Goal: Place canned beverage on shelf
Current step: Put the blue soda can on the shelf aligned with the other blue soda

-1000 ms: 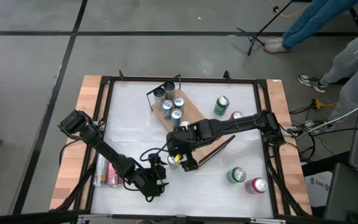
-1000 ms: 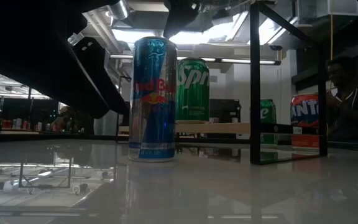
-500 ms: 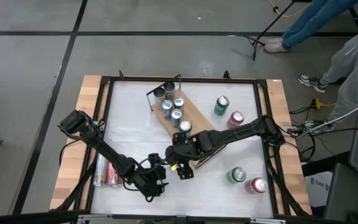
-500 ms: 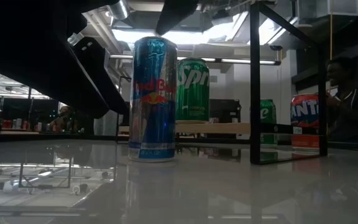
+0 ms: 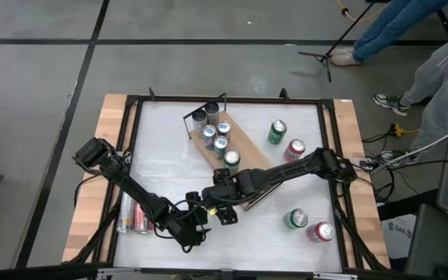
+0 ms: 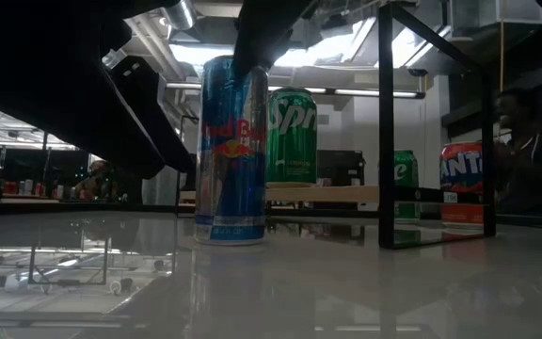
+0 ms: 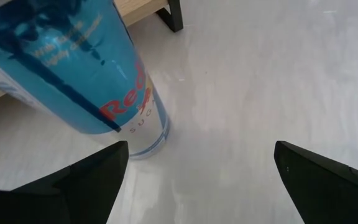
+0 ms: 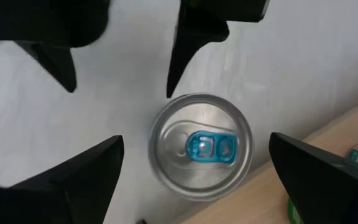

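Observation:
A tall blue-and-silver beverage can (image 6: 233, 151) stands upright on its base on the white table, just off the near end of the shelf (image 5: 243, 148). The shelf is a light-brown board that bears several cans. My right gripper (image 8: 196, 143) hangs open above the can top (image 8: 201, 146), pointing down, with one finger on either side and not touching. In the high view this gripper (image 5: 222, 210) hides the can. My left gripper (image 7: 201, 149) is open beside the can (image 7: 86, 74), low over the table, touching nothing.
Loose cans stand right of the shelf: a green one (image 5: 277, 131), a red one (image 5: 295, 148), another green (image 5: 295, 219) and another red (image 5: 323, 231). More cans lie at the left edge (image 5: 134, 214). The shelf's black rail (image 6: 386, 122) rises close to the can. A person (image 6: 525, 160) is beyond the table.
My right gripper has come off the shelf's near end and gone toward the table's near-left, sinking until it hangs over the blue can, tipping more downward. It has stayed open. The can has not moved.

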Motion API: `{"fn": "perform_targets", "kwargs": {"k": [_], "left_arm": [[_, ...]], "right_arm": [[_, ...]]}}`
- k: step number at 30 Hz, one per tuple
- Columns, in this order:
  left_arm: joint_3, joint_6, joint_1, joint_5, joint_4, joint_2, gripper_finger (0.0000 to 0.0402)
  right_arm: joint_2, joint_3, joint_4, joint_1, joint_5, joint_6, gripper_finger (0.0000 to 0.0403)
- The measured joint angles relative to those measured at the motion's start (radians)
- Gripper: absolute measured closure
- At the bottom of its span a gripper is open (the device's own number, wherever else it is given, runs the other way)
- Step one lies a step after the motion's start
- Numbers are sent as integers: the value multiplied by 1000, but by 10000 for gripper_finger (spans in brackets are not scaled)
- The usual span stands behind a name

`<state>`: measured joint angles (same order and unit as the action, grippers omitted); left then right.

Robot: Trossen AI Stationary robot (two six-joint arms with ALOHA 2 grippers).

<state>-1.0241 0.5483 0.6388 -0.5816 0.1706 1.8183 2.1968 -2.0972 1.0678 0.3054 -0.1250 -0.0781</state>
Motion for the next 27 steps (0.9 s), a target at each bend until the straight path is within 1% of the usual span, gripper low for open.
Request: {"fn": "perform_targets", "kwargs": {"k": [12, 21, 24, 27], "left_arm": [[0, 0, -1, 0, 0, 0, 7], [0, 0, -1, 0, 0, 0, 7], [0, 0, 0, 0, 0, 0, 7], [0, 0, 0, 0, 0, 0, 7]], "right_arm": [[7, 0, -4, -20, -5, 7, 13], [8, 83, -59, -31, 23, 7, 13], [8, 84, -66, -31, 24, 7, 24], [8, 84, -75, -31, 31, 8, 51]]}}
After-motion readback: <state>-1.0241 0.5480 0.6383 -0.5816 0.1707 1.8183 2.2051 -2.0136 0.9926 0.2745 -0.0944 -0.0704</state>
